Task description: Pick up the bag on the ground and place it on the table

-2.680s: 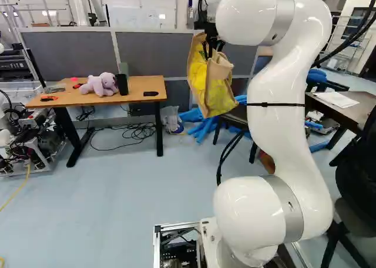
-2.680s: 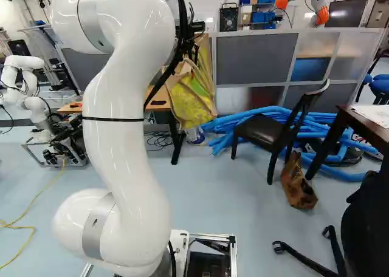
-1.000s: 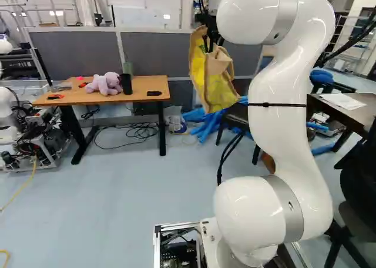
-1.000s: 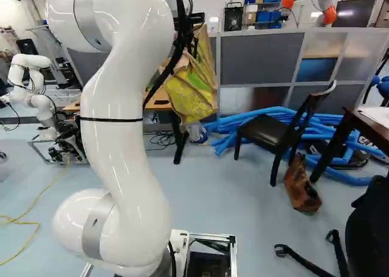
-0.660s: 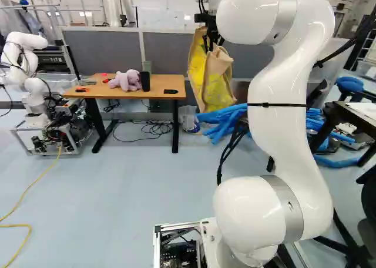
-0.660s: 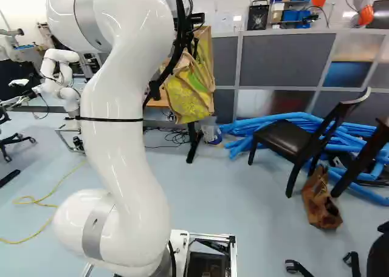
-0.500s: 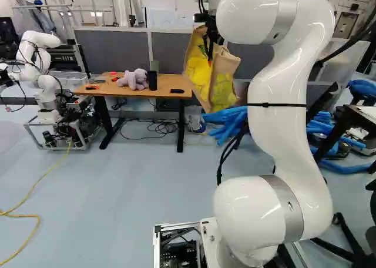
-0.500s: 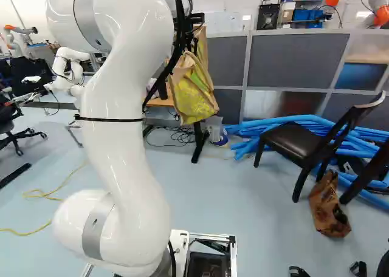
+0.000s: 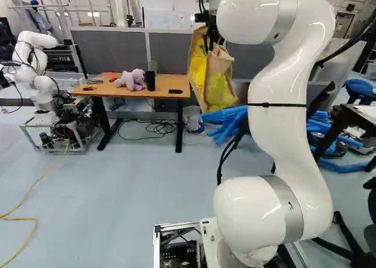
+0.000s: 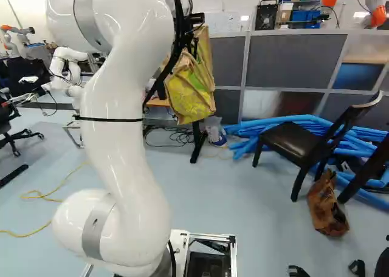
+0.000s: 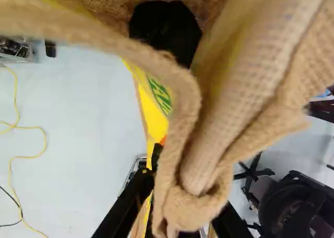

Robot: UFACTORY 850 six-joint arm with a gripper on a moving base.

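Note:
High over the floor, the gripper (image 9: 212, 41) is shut on the yellow and tan bag (image 9: 217, 86), which hangs below it. In the wrist view the bag's tan handles (image 11: 229, 112) run between the fingers of the gripper (image 11: 180, 212) and partly cover them. Something black (image 11: 166, 32) shows inside the bag. The wooden table (image 9: 167, 83) stands farther off, left of the bag in the left base view. A purple plush toy (image 9: 132, 80) and a black cup (image 9: 151, 80) are on its top.
Another robot (image 9: 35, 80) stands left of the table. Blue tubes (image 10: 273, 128) lie behind a dark chair (image 10: 292, 140), with a brown bag (image 10: 327, 207) on the floor beside it. Cables (image 9: 155, 127) lie under the table. A yellow cord (image 9: 29, 203) crosses the floor.
The base has turned left, so the scene has shifted rightward in both base views, with a slight shift back lately. The arm keeps its pose, and the held bag has swung a little.

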